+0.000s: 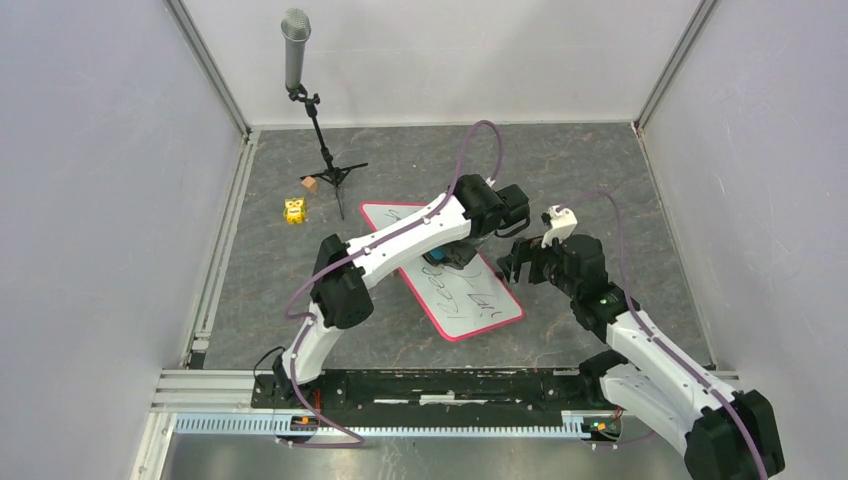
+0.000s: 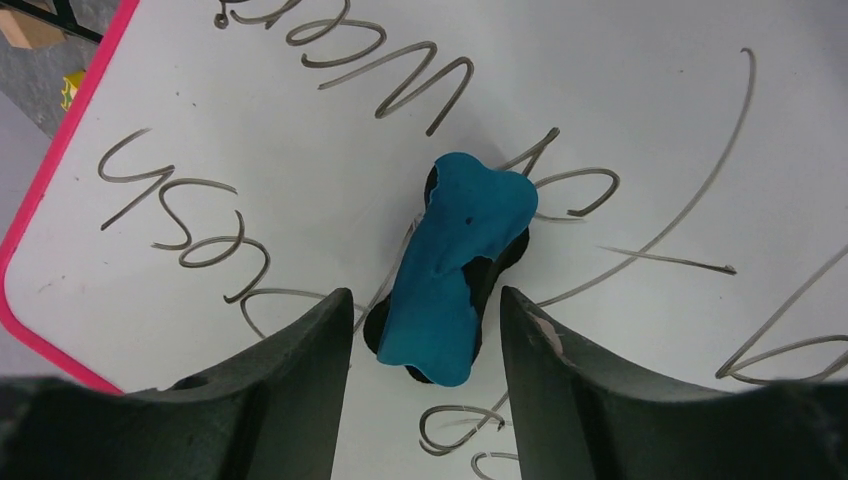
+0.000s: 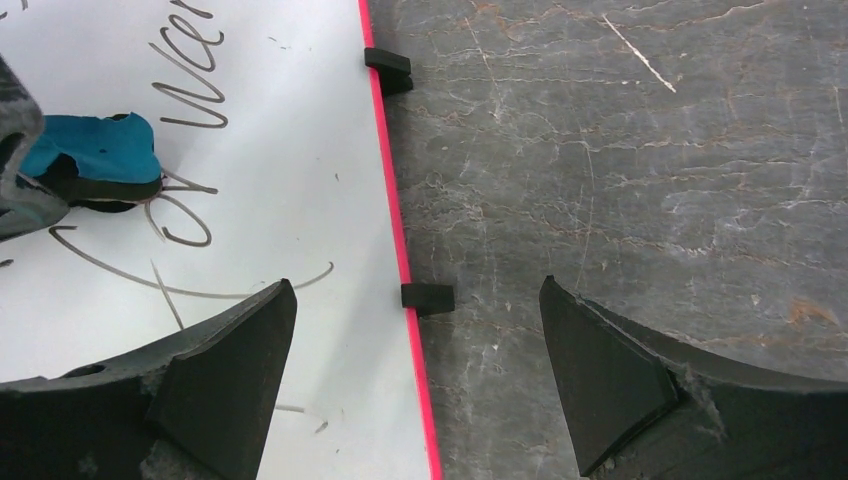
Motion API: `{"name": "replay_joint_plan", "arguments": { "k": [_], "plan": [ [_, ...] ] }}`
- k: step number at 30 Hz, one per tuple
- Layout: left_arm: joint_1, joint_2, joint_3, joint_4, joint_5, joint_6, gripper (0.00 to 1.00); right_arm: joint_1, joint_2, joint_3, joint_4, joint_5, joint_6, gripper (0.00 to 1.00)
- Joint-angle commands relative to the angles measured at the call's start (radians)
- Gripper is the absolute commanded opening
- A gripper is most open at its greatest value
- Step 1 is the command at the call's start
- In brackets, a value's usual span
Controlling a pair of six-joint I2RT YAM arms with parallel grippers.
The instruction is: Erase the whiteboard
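Observation:
The whiteboard [image 1: 470,300] lies flat on the grey floor, pink-rimmed, with black handwriting on it. A small blue eraser [image 2: 455,265] with a black underside lies on the board. My left gripper [image 2: 425,295] is open, its two fingers on either side of the eraser's near end with gaps on both sides. In the top view the left gripper [image 1: 450,255] is over the board's middle. My right gripper [image 3: 417,283] is open and empty above the board's right rim [image 3: 392,200], near a black clip [image 3: 427,297]. The eraser also shows in the right wrist view [image 3: 95,150].
A microphone [image 1: 296,40] on a tripod stand [image 1: 335,175] is at the back left. A yellow toy [image 1: 294,210] and a small brown block [image 1: 309,184] lie near it. White walls close in three sides. A metal rail [image 1: 400,390] runs along the front.

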Motion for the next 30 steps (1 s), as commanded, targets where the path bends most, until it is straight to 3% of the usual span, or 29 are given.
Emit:
{"name": "replay_joint_plan", "arguments": {
  "k": [1, 6, 8, 11, 13, 20, 25, 27, 30],
  "plan": [
    [0.006, -0.009, 0.073, -0.063, -0.009, -0.025, 0.64, -0.002, 0.05, 0.065, 0.098, -0.034, 0.0, 0.98],
    [0.009, -0.071, 0.181, -0.051, -0.024, -0.043, 0.76, -0.001, 0.123, 0.099, 0.113, -0.12, -0.089, 0.97],
    [0.02, -0.147, 0.144, -0.033, -0.045, -0.065, 0.78, -0.003, 0.155, 0.107, 0.137, -0.168, -0.11, 0.97],
    [0.046, -0.34, -0.065, 0.08, -0.081, -0.121, 0.84, -0.002, 0.2, 0.117, 0.22, -0.301, -0.11, 0.97],
    [0.084, -0.492, -0.223, 0.179, -0.034, -0.16, 0.86, 0.001, 0.238, 0.131, 0.28, -0.393, -0.058, 0.97],
    [0.226, -0.907, -0.683, 0.505, 0.233, -0.383, 0.85, -0.004, 0.315, 0.198, 0.238, -0.361, 0.055, 0.98],
    [0.226, -1.013, -0.817, 0.616, 0.244, -0.426, 0.87, -0.136, 0.331, 0.078, 0.3, -0.431, 0.182, 0.99],
    [0.228, -1.032, -0.834, 0.663, 0.276, -0.413, 0.9, -0.174, 0.357, 0.056, 0.318, -0.496, 0.21, 0.92],
    [0.228, -1.028, -0.834, 0.666, 0.287, -0.393, 0.91, -0.198, 0.38, 0.025, 0.357, -0.512, 0.246, 0.92]
  ]
}}
